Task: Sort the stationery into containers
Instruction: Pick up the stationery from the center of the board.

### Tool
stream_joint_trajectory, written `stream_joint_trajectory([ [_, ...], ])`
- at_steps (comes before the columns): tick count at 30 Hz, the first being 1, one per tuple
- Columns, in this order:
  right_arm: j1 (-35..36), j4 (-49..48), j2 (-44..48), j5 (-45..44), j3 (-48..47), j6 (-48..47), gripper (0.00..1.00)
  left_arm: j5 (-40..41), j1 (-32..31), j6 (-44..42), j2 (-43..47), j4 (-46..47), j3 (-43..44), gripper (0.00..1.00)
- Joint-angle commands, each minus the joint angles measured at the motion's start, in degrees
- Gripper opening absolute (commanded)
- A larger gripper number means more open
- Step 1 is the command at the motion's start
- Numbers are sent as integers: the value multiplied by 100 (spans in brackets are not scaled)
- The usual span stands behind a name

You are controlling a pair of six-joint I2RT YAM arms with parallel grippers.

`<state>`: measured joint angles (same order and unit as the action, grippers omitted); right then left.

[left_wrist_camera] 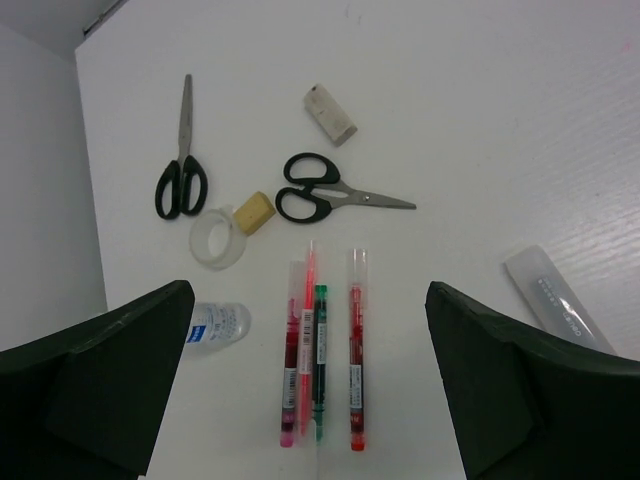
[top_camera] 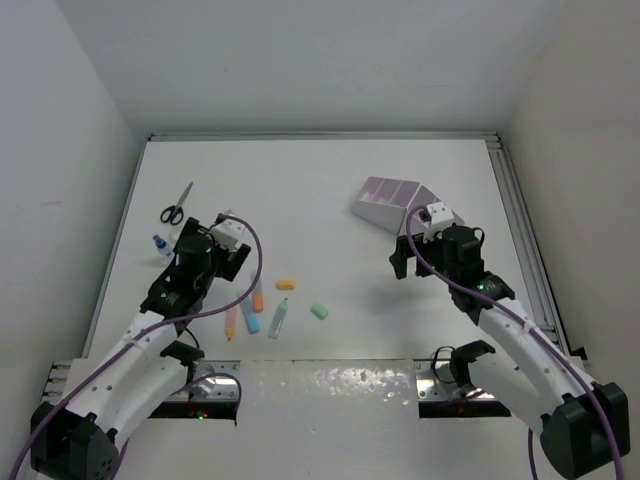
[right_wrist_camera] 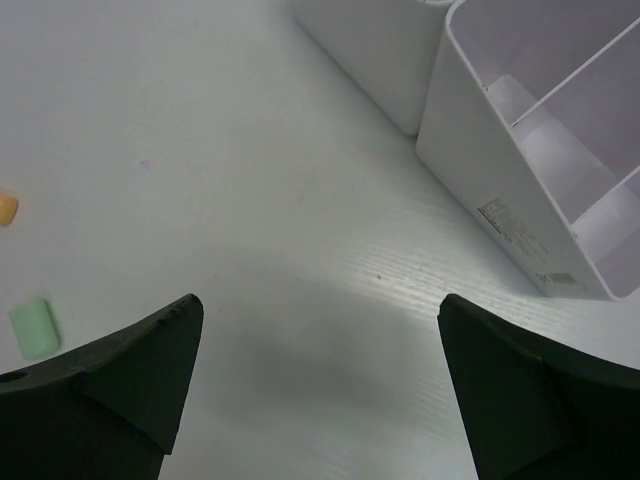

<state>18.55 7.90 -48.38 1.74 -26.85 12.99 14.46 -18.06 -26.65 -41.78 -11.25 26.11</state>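
Observation:
My left gripper (top_camera: 200, 243) (left_wrist_camera: 310, 395) is open and empty, hovering over several thin pens: a pink one (left_wrist_camera: 291, 350), a red-pink one (left_wrist_camera: 306, 320), a green one (left_wrist_camera: 319, 350) and a red one (left_wrist_camera: 356, 350). Beyond them lie two black-handled scissors (left_wrist_camera: 325, 192) (left_wrist_camera: 181, 160), a grey eraser (left_wrist_camera: 330, 113) and a blue-capped bottle (left_wrist_camera: 215, 325). My right gripper (top_camera: 415, 258) (right_wrist_camera: 320, 385) is open and empty over bare table beside the white organizer (top_camera: 395, 200) (right_wrist_camera: 540, 150). Markers (top_camera: 256, 297) (top_camera: 250, 318) (top_camera: 279, 318) lie near the front.
An orange eraser (top_camera: 286, 284) (right_wrist_camera: 6, 208) and a green eraser (top_camera: 320, 311) (right_wrist_camera: 33, 327) lie mid-table. A clear tape ring (left_wrist_camera: 215, 238), a tan eraser (left_wrist_camera: 253, 212) and a clear case (left_wrist_camera: 555, 297) lie near the pens. White walls enclose the table.

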Motion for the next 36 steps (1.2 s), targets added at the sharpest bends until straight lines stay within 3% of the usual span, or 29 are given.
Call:
stream_joint_trajectory([
  [1,140,124,-40,-86,-259,-192,99,794,-179,284,188,201,17,100],
  [4,184,203,-49,-165,-373,-201,99,953,-259,-294,170,281,-44,100],
  [7,150,-51,13,-428,-426,264,99,718,-294,-576,100,-209,305,100],
  [9,132,-297,100,-342,-374,274,99,-256,-294,-753,-110,-1069,874,100],
  [10,114,-341,101,7,-356,204,99,-1016,-320,-954,-207,-1369,1079,95],
  [11,105,-385,83,237,-382,-40,92,-1363,-338,-1077,-443,-1902,1272,88],
  [12,105,-316,31,405,-461,-112,74,-1593,-382,-1166,-602,-2116,1439,78],
  [13,149,-185,-222,459,-566,-113,29,-1656,-478,-949,-777,-2240,1763,57],
  [14,193,251,-407,320,-950,-35,17,-1291,-496,-668,-1205,-2355,1923,47],
  [15,315,534,-627,136,-1154,1,14,-1027,-470,-57,-1436,-2391,2220,38],
  [17,613,1186,-1268,-356,-1751,10,25,-25,-409,492,-2052,-2575,2747,39],
  [18,746,1301,-1436,-445,-1901,10,39,457,-313,1017,-2193,-2628,2933,45],
  [19,973,1363,-1690,-568,-2094,19,57,601,-251,1213,-2142,-2611,3222,56],
  [23,1448,925,-1956,-596,-2114,-51,71,1118,-233,1496,-1571,-2119,3278,97],
  [25,1564,644,-2035,-596,-2061,-60,72,1804,-128,1514,-1788,-2371,3313,100],
  [27,1661,511,-2166,-552,-2070,-78,73,1834,405,1688,-2279,-2880,3619,100],
  [33,1705,317,-2500,-209,-2175,-288,74,456,1805,1892,-3149,-3419,4753,100],
  [35,1714,309,-2545,-7,-2210,-394,74,112,2628,1831,-3458,-3612,5105,100],
  [36,1696,291,-2580,54,-2219,-438,74,-464,2824,1752,-3756,-3787,5202,100],
])
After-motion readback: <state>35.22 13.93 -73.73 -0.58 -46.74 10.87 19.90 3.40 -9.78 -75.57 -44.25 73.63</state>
